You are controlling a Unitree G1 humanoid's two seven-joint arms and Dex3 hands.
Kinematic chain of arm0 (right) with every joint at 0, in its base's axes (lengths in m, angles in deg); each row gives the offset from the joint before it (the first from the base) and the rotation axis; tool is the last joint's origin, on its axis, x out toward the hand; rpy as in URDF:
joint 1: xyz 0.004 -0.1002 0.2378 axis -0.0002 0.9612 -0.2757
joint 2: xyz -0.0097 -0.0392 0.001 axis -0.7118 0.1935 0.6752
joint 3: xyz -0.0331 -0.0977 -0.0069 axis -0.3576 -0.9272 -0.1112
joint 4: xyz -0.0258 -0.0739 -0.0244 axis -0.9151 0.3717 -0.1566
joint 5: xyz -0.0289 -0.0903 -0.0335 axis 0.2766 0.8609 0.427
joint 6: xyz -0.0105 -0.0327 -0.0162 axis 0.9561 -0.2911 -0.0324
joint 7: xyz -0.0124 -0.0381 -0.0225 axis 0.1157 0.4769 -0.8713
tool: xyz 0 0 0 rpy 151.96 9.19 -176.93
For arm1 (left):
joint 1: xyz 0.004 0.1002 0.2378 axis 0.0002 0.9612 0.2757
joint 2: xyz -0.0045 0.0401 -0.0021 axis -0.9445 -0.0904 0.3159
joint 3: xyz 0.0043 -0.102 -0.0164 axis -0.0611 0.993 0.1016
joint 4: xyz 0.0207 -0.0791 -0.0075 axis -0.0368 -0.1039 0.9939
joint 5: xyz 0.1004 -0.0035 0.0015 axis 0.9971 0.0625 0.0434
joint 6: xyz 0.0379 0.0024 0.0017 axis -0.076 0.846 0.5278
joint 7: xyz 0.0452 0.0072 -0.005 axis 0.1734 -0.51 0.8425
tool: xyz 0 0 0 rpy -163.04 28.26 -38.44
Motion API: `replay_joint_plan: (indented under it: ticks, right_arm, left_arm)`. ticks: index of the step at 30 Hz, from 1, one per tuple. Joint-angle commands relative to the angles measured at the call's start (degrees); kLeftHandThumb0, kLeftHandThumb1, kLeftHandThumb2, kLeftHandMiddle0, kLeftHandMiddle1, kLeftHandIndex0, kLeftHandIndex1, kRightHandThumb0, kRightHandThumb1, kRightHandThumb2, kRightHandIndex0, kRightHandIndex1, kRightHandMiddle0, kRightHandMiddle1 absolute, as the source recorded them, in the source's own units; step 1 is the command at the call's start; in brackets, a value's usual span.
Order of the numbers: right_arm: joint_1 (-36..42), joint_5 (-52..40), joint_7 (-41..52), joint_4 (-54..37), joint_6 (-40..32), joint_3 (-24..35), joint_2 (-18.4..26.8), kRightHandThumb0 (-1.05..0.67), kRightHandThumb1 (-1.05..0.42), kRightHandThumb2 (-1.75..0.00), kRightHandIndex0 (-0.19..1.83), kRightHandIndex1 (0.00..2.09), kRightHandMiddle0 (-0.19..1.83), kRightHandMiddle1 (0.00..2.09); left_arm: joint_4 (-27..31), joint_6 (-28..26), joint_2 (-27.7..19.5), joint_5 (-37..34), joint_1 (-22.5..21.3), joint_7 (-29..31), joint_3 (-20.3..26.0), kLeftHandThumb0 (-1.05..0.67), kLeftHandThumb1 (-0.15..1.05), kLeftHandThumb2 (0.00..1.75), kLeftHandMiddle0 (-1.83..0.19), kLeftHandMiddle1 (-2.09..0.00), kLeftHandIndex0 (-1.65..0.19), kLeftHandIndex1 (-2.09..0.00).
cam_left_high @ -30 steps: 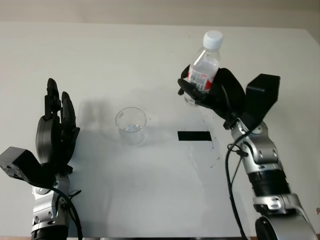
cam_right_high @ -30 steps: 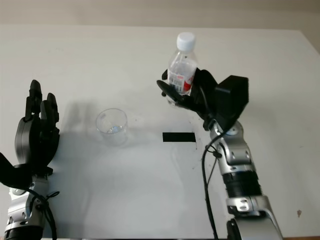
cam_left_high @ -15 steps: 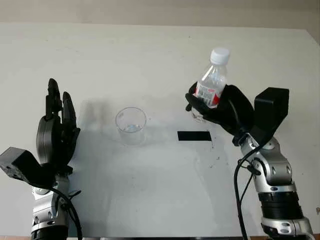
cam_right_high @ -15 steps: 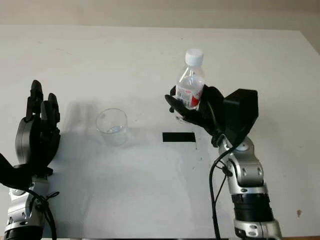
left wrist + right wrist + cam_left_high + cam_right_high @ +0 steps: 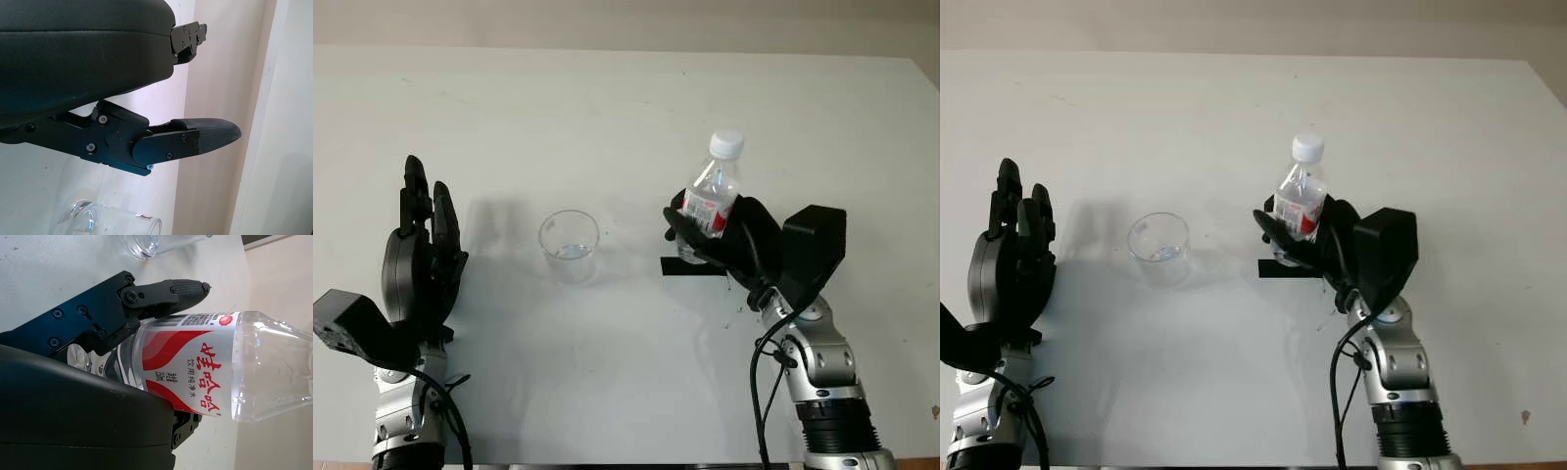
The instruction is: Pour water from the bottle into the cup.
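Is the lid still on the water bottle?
Yes, on. The water bottle in the right hand has its white cap on top, nearly upright, beside the cup.

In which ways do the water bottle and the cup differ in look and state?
The water bottle is capped, red-labelled and gripped by the right robot hand; the cup is open-topped, unlabelled and stands free on the table. The bottle is taller and tilted, the cup upright. Both are clear.

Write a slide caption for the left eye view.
Right hand grips capped bottle over black marker; cup stands apart; left hand open.
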State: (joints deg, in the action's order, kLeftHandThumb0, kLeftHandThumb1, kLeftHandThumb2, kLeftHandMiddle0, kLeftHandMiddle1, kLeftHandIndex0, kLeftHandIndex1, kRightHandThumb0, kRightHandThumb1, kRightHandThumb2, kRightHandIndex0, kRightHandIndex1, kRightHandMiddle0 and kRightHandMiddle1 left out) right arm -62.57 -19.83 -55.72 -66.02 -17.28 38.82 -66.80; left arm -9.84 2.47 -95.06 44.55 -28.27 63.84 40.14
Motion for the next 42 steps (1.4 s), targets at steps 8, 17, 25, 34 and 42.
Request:
replay_joint_plan:
  ticks: [8,17,25,34,42]
  right_arm:
    - [1.63,2.04,0.80,3.02,7.12,-0.87,-0.72,-0.50,-1.05,-0.47,0.47,2.09,0.39,2.09]
    - [3.29,5.36,-1.43,5.42,12.66,-1.58,-1.79,-0.50,-1.05,-0.45,0.47,2.09,0.45,2.09]
    - [4.64,5.12,-2.08,7.94,14.60,-1.12,-2.74,-0.53,-1.05,-0.39,0.39,2.09,0.42,2.09]
    - [6.59,1.53,-1.84,8.68,17.74,1.30,-4.72,-0.56,-1.05,-0.15,0.05,1.86,-0.02,1.83]
    - [6.78,2.86,2.28,11.01,24.85,1.26,-1.63,-0.67,-1.02,-0.05,-0.06,0.16,-0.12,0.23]
  left_arm:
    - [-0.62,0.09,-0.35,-0.25,0.87,0.28,0.39,-0.71,1.05,0.53,0.19,-0.05,0.19,-0.04]
    - [-0.53,-0.12,-0.62,-0.37,0.53,0.59,0.35,-0.72,1.05,0.53,0.19,-0.04,0.19,-0.04]
    - [-0.84,0.10,-0.89,-0.47,0.34,0.57,0.60,-0.72,1.05,0.52,0.19,-0.05,0.19,-0.04]
    - [-0.84,-0.12,-1.05,-0.65,0.32,0.65,0.63,-0.71,1.05,0.51,0.19,-0.05,0.19,-0.05]
    - [-1.01,-0.04,-0.94,-0.46,0.06,0.27,0.55,-0.71,1.05,0.52,0.19,-0.05,0.18,-0.05]
